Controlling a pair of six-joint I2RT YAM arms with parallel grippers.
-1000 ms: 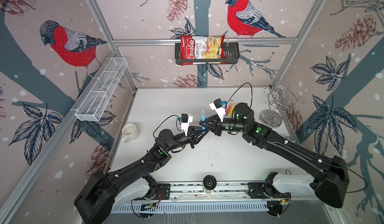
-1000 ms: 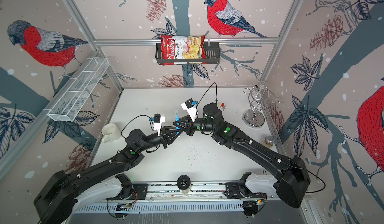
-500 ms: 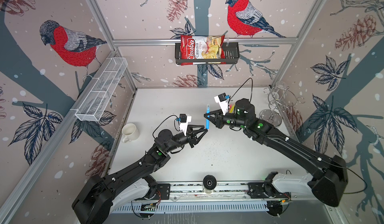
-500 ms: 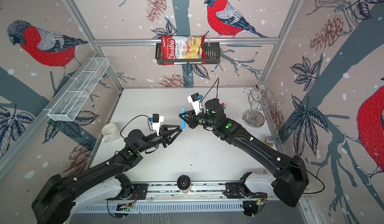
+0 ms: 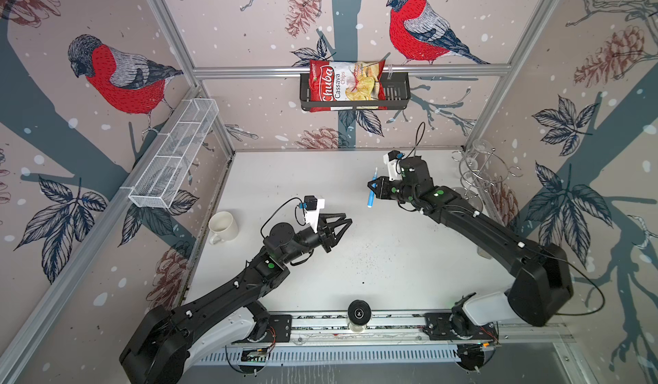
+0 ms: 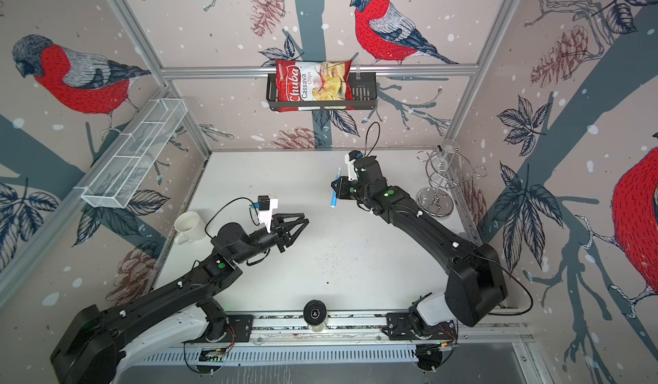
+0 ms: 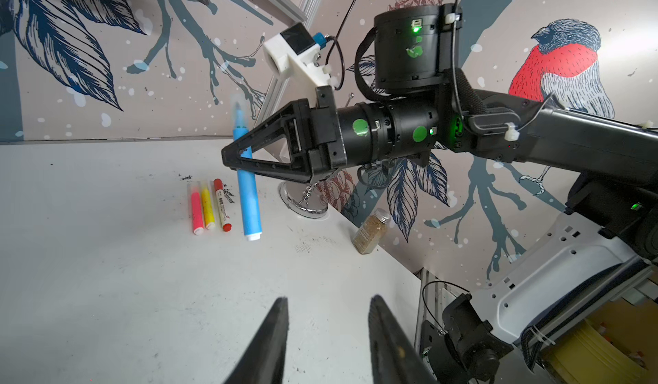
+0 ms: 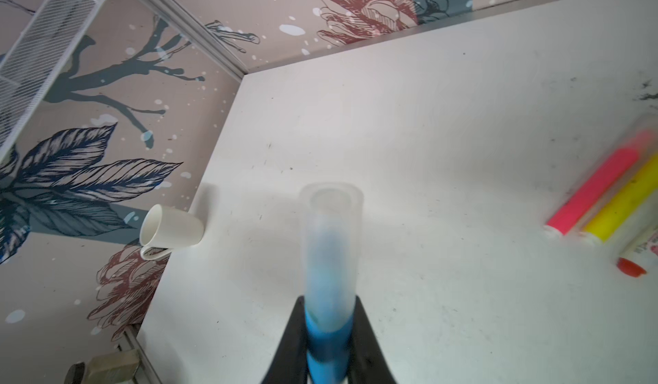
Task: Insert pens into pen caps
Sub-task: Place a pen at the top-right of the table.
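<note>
**Four pens accounted for: blue one capped, arms parted**

*Top views.* Both arms, tip to tip over mid-surface a second ago, now stand well apart. The left gripper (image 5: 346, 220) has stayed nearly in place with its jaws part-open and nothing between them. Its arm lies low, forearm reaching forward, wrist roughly level. The right gripper (image 5: 371, 185) has sunk toward the back of the surface (image 5: 391, 257), clamped on the blue pen (image 5: 371, 195). The pen hangs near upright, clear of the surface.

*Left wrist view.* The left gripper's own fingers (image 7: 281, 329) show a clear gap and hold nothing. Beyond them the right gripper (image 7: 231, 158) pinches the blue pen (image 7: 249, 200) mid-body. The pink pen (image 7: 196, 211), yellow pen (image 7: 207, 209) and white-bodied pen (image 7: 222, 208) lie side by side on the surface behind it.

*Right wrist view.* A translucent cap (image 8: 331, 229) sits over the blue pen's tip.

*Judgement.* The parting reads as a finished insertion, and laying this pen beside the others looks like what remains.
</note>
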